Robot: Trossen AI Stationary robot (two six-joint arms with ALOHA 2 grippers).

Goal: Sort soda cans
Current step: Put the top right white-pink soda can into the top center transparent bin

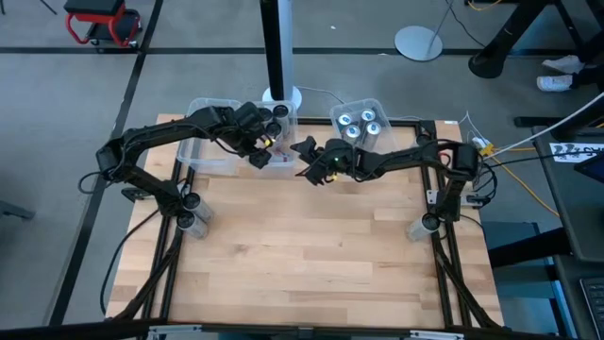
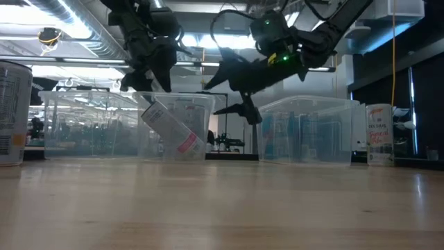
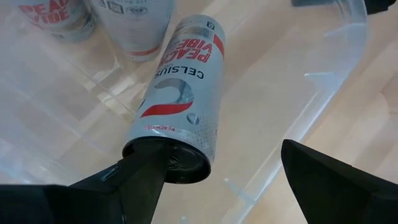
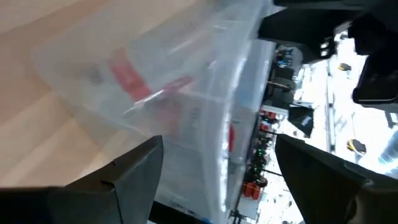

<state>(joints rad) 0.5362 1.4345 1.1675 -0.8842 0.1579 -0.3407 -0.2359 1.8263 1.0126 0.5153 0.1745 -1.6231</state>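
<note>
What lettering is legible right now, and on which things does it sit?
"CELSIUS" – on the tilted silver can in the middle bin, left wrist view.
"PEACH VIBE" – red, same can.
"PEAC… VIBE" – cut off, on the corner can.
Small red print near the tilted can's base: too small.
Cans at the table edges, low view: blurred.

Top-down: wooden table [image 1: 311,255] with three clear bins at the far edge, left bin [image 1: 209,142], middle bin and right bin [image 1: 363,113], the right one holding four upright silver cans [image 1: 359,125] with bluish tops. Left arm reaches in from the left edge, left gripper [image 1: 260,151] over the middle bin next to dark can tops [image 1: 279,115]. Right arm comes in from the right edge, right gripper [image 1: 310,162] between the middle and right bins, just beside the left gripper, not visibly holding anything.
</note>
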